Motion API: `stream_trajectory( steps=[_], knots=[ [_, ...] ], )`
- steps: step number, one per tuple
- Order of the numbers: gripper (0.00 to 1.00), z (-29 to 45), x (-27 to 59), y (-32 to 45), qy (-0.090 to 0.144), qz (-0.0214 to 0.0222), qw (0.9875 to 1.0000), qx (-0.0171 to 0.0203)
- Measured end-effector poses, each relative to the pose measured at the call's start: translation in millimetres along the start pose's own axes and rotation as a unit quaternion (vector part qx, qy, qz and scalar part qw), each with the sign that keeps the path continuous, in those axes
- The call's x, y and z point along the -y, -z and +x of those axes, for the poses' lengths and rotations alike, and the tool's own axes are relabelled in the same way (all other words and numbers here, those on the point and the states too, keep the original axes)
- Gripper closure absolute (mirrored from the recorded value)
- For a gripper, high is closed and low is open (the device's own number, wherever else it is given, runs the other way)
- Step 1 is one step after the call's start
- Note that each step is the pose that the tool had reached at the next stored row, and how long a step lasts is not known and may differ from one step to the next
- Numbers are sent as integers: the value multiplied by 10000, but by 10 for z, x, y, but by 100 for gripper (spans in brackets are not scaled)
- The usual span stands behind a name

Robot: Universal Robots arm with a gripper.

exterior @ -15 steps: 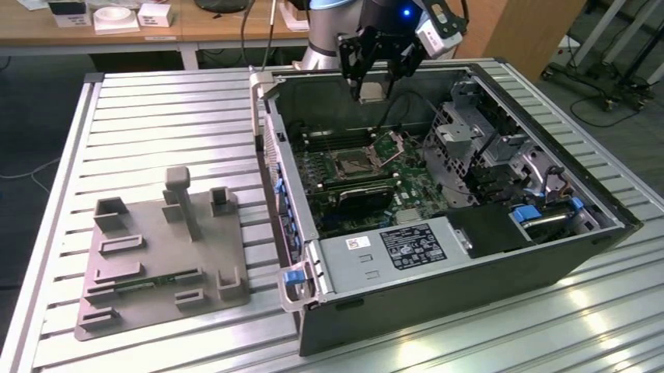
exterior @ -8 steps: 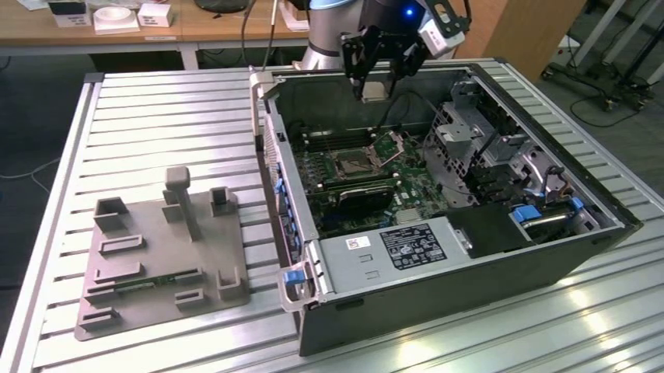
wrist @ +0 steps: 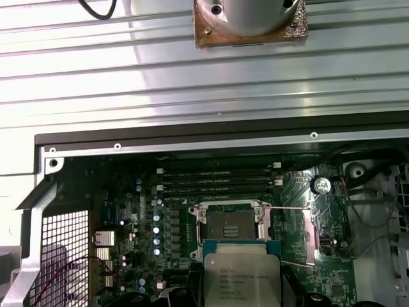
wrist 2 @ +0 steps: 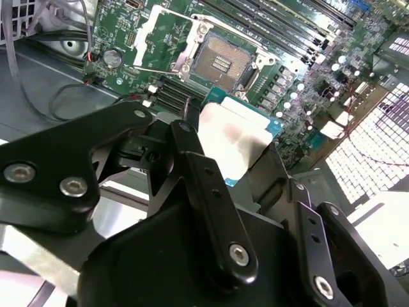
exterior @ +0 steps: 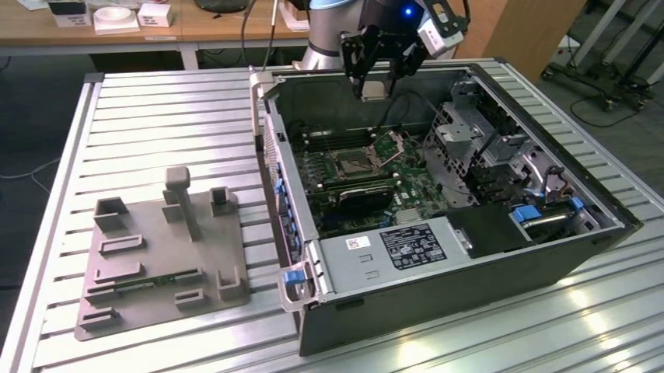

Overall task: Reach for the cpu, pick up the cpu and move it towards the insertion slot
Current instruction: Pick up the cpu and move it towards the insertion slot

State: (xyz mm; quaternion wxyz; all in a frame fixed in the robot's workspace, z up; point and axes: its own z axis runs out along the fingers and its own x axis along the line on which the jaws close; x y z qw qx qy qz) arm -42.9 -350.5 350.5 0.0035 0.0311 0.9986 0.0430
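The cpu (wrist: 241, 279) is a thin square chip: we see a silvery-white metal top with small dark print, edged by a blue-green border. The gripper (wrist 2: 239, 153) is clamped on it, black fingers (wrist 2: 198, 179) against opposite edges, holding it in the air above the motherboard (wrist: 147, 217), clear of the board. In the exterior view we find the gripper (exterior: 372, 87) high over the rear of the open case (exterior: 581, 256). The slot (wrist 2: 220, 61) lies just beyond the chip in both wrist views, its dark centre bare and its metal frame (wrist 2: 160, 35) swung open.
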Motion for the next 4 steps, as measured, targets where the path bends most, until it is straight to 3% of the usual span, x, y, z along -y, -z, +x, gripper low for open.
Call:
stream_trajectory(
  steps=[4],
  knots=[
    [45, 0, -1, 0, -1, -8, 10000, 0]
  ],
)
